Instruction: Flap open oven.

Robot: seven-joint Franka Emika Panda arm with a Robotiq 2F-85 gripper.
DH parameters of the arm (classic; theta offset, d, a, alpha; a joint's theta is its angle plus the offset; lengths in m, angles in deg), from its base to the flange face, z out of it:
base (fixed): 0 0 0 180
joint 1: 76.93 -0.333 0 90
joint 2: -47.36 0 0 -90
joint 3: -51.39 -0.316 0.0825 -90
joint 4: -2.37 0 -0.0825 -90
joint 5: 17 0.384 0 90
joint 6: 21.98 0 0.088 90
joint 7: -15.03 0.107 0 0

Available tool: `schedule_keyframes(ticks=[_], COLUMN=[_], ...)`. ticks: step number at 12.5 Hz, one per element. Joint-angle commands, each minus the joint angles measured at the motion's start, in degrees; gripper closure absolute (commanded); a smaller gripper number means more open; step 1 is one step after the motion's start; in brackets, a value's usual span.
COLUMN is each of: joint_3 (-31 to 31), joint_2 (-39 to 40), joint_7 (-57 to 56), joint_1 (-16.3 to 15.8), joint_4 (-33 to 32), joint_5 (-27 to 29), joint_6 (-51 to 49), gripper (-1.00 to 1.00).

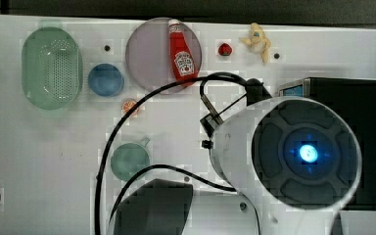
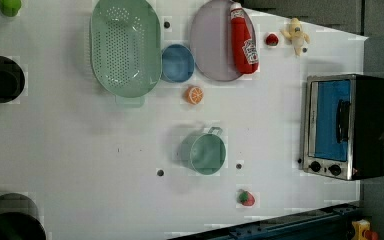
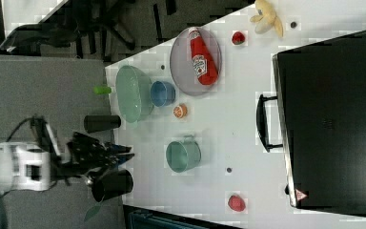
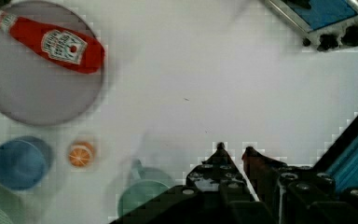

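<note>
The oven (image 2: 337, 127) stands at the left view's right edge of the white table, a black box with a silver front frame. Its blue glass door is closed against the frame and the dark bar handle (image 2: 341, 120) sits on it. In the right view the oven (image 3: 333, 129) shows its black top, with the handle (image 3: 263, 123) jutting from the front. My gripper (image 3: 124, 157) hangs at the right view's left, far from the oven. Its fingertips (image 4: 220, 148) are drawn almost together with nothing between them. The oven's knobs (image 4: 335, 39) lie well beyond the gripper (image 4: 234, 149).
A teal mug (image 2: 203, 151), an orange slice (image 2: 194, 94) and a blue bowl (image 2: 177, 63) lie mid-table. A ketchup bottle (image 2: 243, 40) rests on a purple plate (image 2: 212, 45) beside a green colander (image 2: 125, 47). Strawberries (image 2: 246, 198), a plush toy (image 2: 296, 34) and black cups (image 3: 102, 123) stand around.
</note>
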Motion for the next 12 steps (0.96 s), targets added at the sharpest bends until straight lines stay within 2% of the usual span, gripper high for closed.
schedule_keyframes(ticks=[1,4,8,12], joint_3=[4.47,7.78,11.96,16.52], joint_2=[0.85,1.95,3.18,5.54], joint_7=[-2.14,-13.28,-29.56,-46.45], joint_1=[0.64,0.94,1.11,1.18], joint_4=[-3.61,-7.18,-12.96,-17.33], joint_5=[-0.24,-2.3,-9.81,-11.17], joint_6=[0.34,4.75,16.14,26.34], gripper=[0.65,0.65,0.65,0.65])
